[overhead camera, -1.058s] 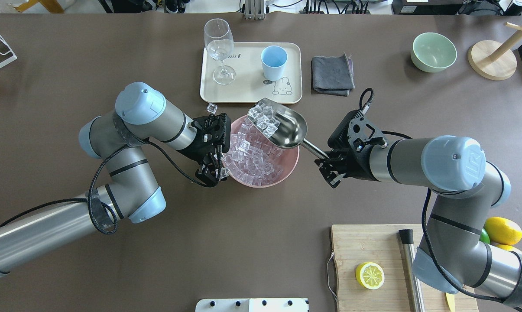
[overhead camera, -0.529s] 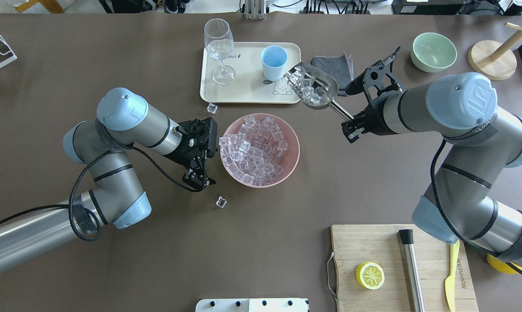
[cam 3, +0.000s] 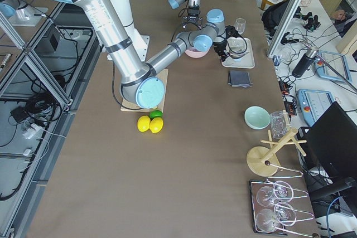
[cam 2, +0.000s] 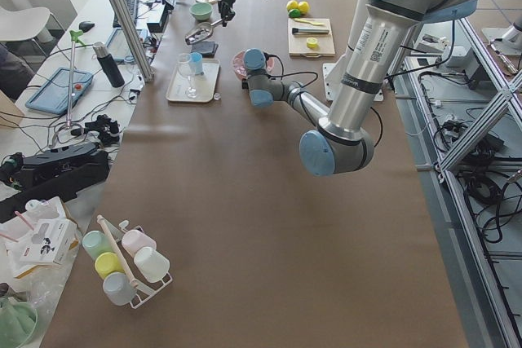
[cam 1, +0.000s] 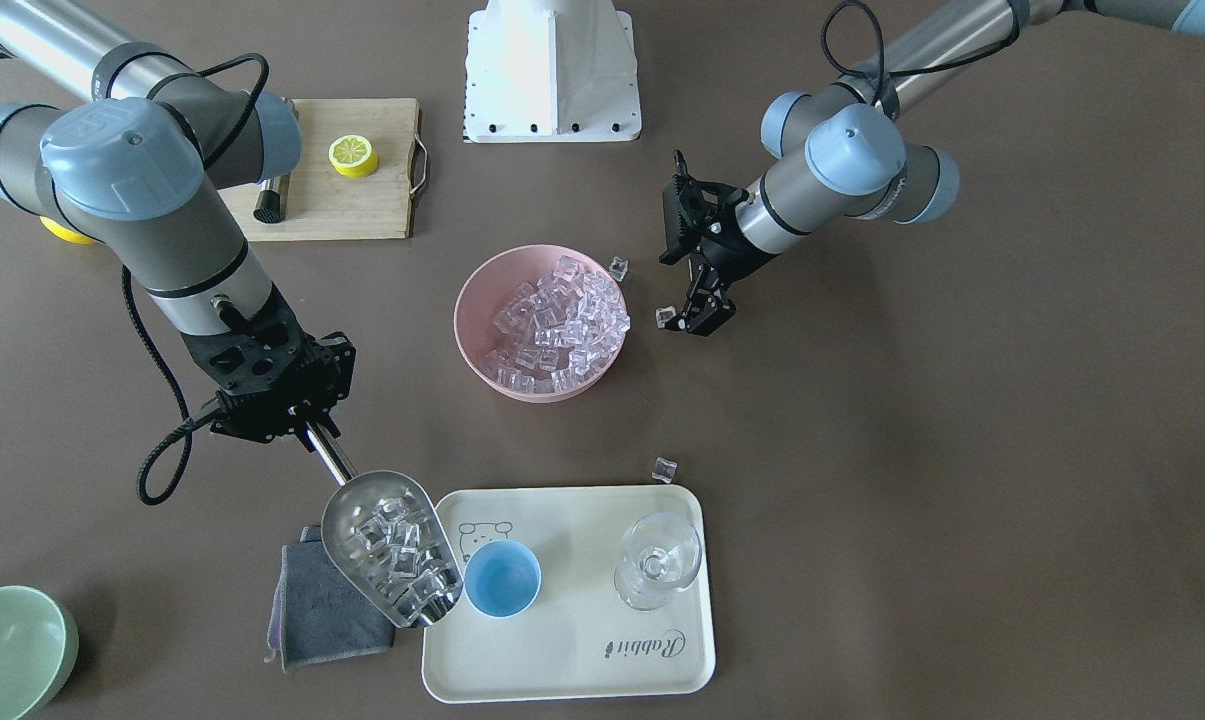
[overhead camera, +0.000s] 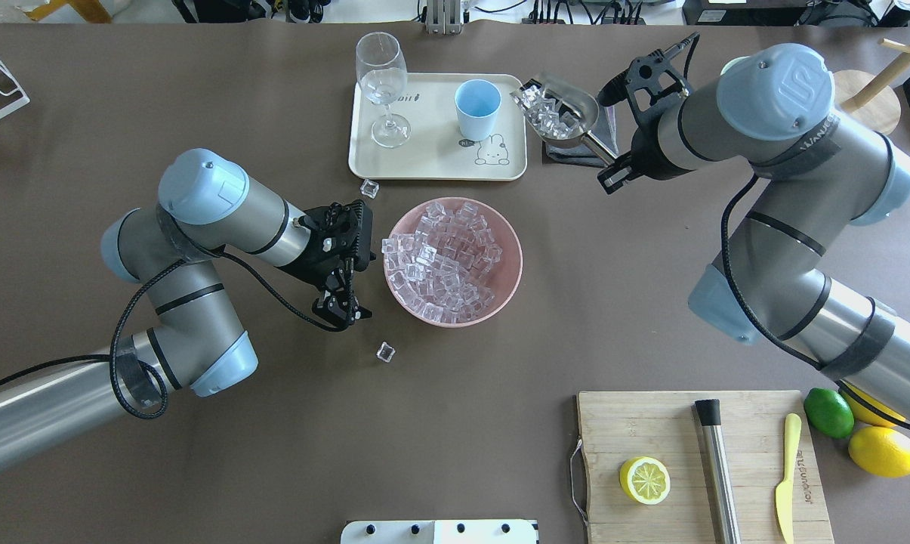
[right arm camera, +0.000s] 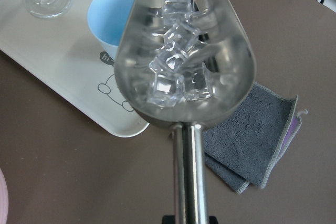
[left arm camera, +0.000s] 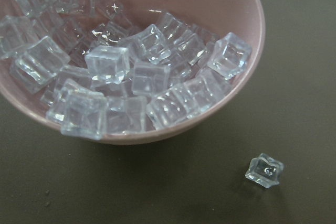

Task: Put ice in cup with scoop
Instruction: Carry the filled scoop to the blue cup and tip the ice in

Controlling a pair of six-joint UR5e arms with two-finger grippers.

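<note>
My right gripper [overhead camera: 612,171] is shut on the handle of the silver scoop [overhead camera: 559,115], also in the front view [cam 1: 292,418]. The scoop [right arm camera: 184,51] holds several clear ice cubes [right arm camera: 173,64]. Its mouth hangs over the tray's edge, just beside the light-blue cup [overhead camera: 477,106], which looks empty [cam 1: 502,578]. The pink bowl [overhead camera: 512,264] is full of ice [left arm camera: 107,64]. My left gripper [overhead camera: 343,311] [cam 1: 700,322] is open and empty, just left of the bowl.
The cup stands on a cream tray [overhead camera: 432,162] with a wine glass [overhead camera: 383,83]. A grey cloth [cam 1: 322,610] lies under the scoop. Loose cubes lie on the table [overhead camera: 385,351] [overhead camera: 369,188]. A cutting board [overhead camera: 651,423] with a lemon half, a steel cylinder and a knife sits at front right.
My right arm carried the loaded scoop from over the pink bowl back and right to beside the cup. My left gripper drew back from the bowl's rim. A few cubes now lie on the table.
</note>
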